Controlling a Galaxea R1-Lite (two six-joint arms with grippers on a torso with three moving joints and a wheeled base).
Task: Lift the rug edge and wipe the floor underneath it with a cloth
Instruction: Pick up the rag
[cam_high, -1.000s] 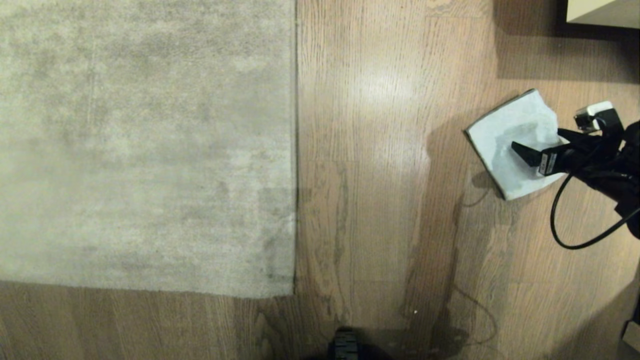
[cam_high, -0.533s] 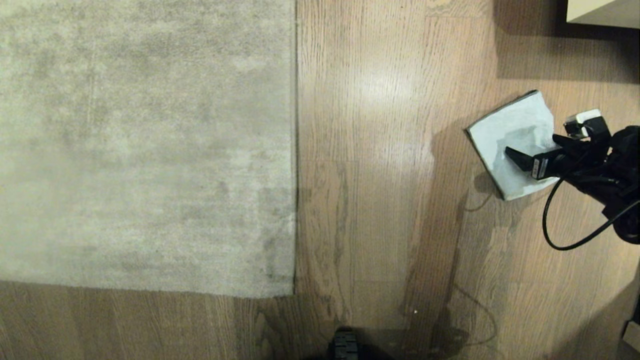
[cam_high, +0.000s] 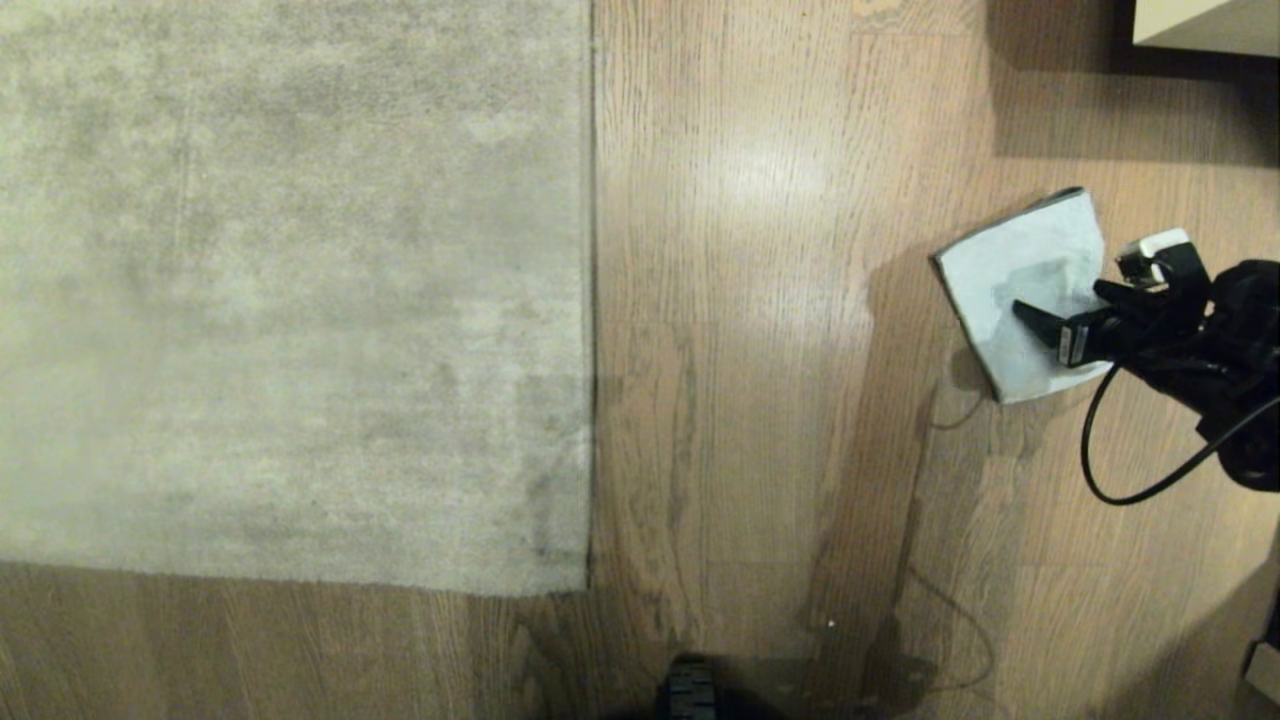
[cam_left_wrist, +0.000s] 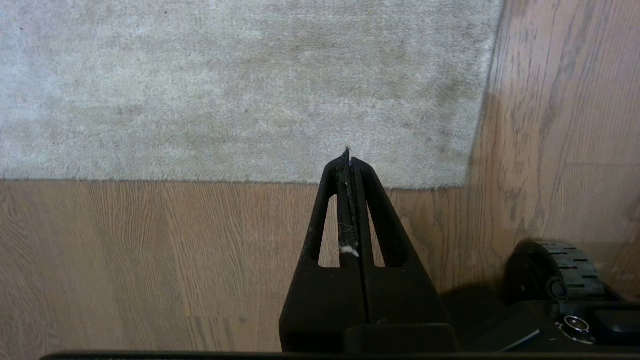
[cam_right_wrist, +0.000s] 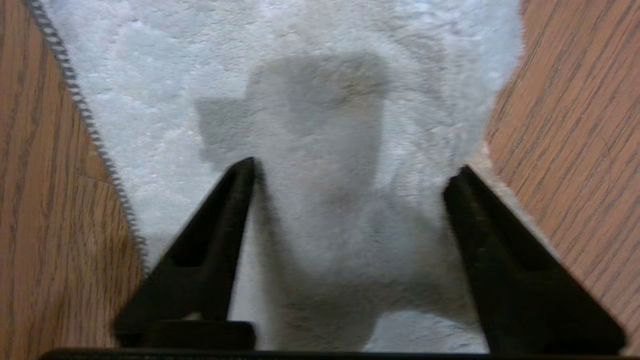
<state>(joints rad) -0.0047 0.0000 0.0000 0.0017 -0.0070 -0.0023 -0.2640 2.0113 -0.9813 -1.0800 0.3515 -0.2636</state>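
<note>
From above, the mottled short-pile rug edge (cam_high: 590, 300) lies flat on the glossy wood-grain floor (cam_high: 760, 420); well apart lies the quilted, dark-stitched cloth (cam_high: 1010, 290), the right gripper (cam_high: 1060, 310) over it. The left gripper (cam_left_wrist: 348, 157), fingers clenched, hovers by the rug's corner. The right's fingers (cam_right_wrist: 225, 220) straddle the fluffy cloth, spread, grasping nothing.

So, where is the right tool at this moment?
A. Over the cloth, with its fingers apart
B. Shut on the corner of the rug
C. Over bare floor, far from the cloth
A: the right tool stands over the cloth, one finger on either side of a raised fold.
</note>
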